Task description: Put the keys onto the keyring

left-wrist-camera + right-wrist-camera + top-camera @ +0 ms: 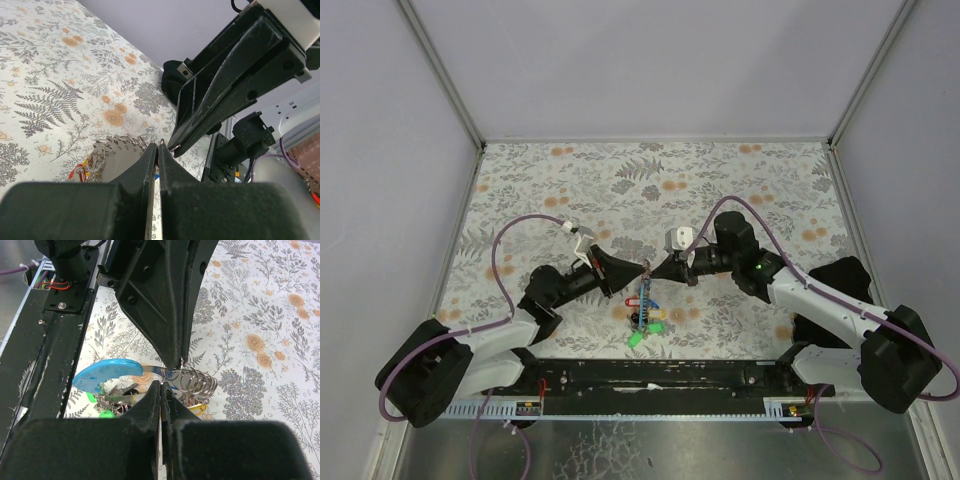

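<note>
The black left tool (641,268) is closed, its fingers (150,162) pressed flat together. Its tip meets the tip of the black right tool (656,271), which is closed too. Both tips sit against the thin silvery metal keyring (194,382), whose coils are spread apart like a spring. Whether either tool pinches the wire I cannot tell. A curved light-blue strap (107,374) runs off the keyring toward the arm bases. The small metal keys (639,337), with green, blue and red plastic caps, lie bunched just below on the floral-patterned bench (720,180), near its front edge.
</note>
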